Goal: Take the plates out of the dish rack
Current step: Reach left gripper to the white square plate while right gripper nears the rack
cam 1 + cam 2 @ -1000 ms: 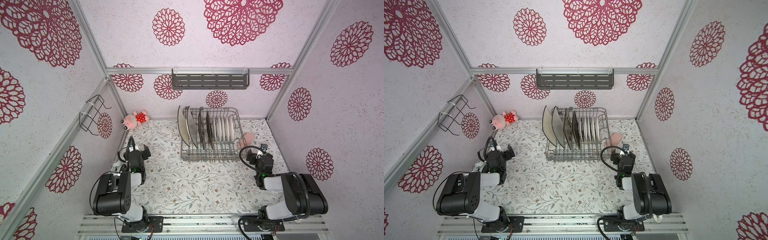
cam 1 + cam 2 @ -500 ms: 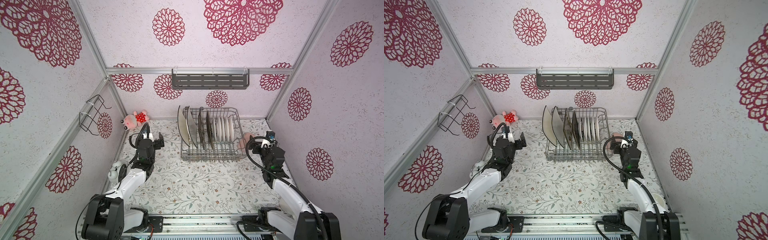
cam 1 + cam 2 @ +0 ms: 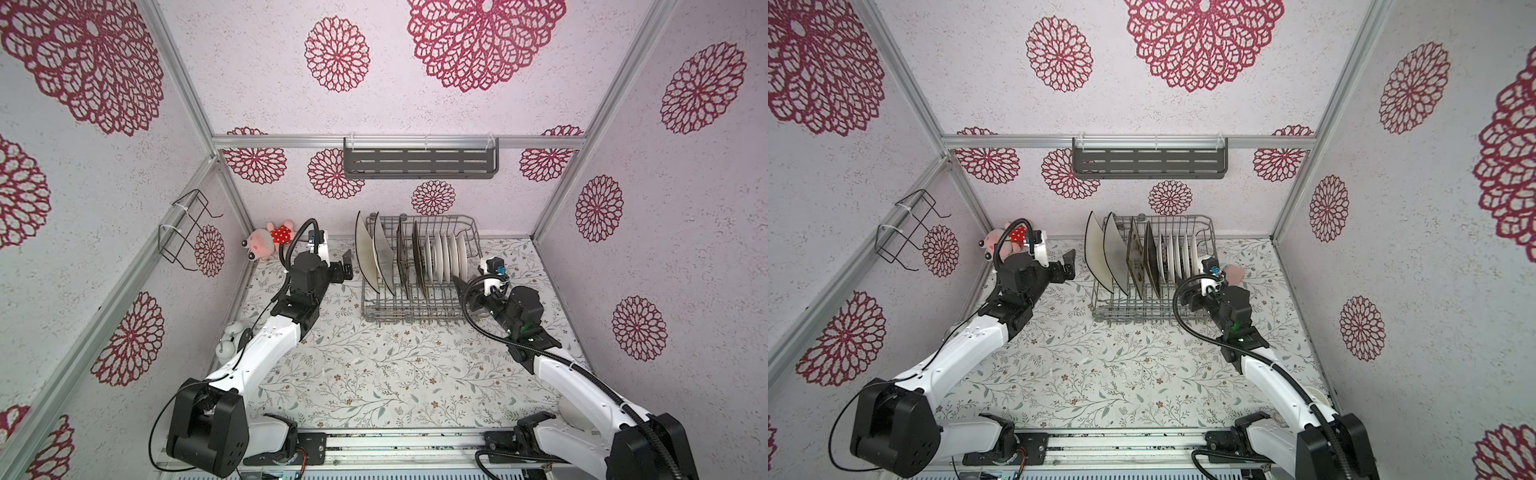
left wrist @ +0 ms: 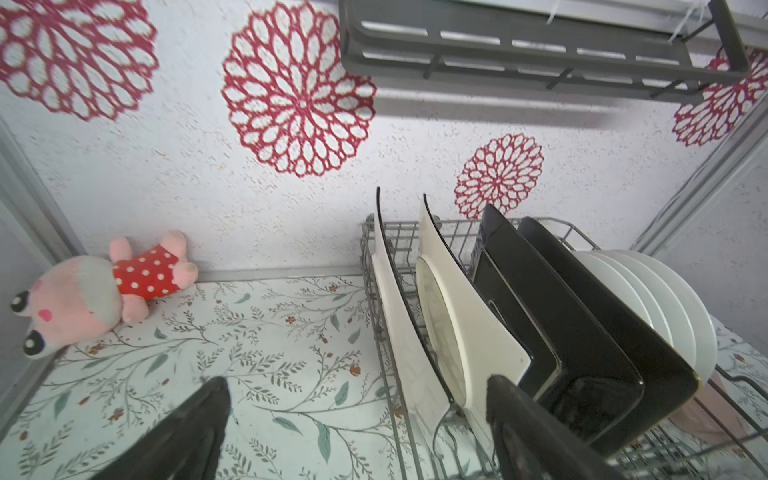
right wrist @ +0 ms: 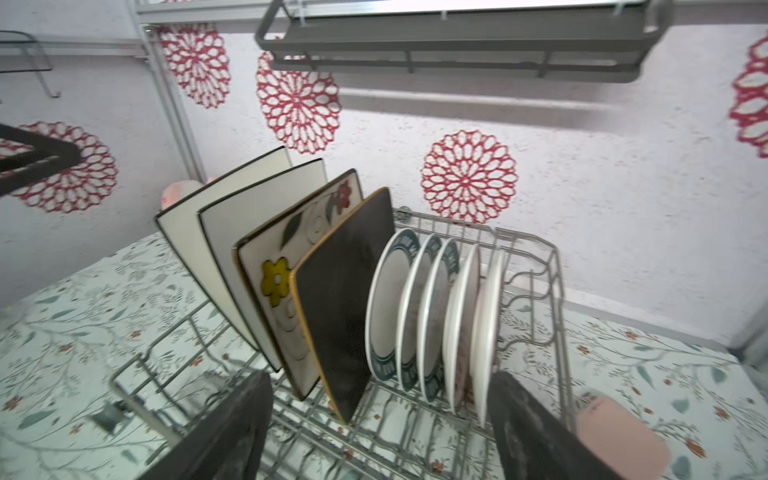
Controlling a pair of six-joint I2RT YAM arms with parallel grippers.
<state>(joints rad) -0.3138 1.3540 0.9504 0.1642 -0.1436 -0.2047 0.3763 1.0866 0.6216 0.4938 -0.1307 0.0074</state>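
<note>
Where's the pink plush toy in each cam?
Top view: plush toy in the back-left corner of the table, left of the dish rack.
Top view: same corner, partly hidden by the left arm.
Left wrist: on the table, apart from the rack.
Right wrist: only a pink patch behind the large white square plates, probably it.
Landmark: the dish rack, in all four.

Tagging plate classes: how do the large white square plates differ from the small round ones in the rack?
Shape: the large white square plates are square with thin dark rims; the small round plates are circular, some with dark printed bands. Size: the square ones stand taller. Pose: the square ones lean; the round ones stand nearly upright. Both stand on edge in the dish rack.
</note>
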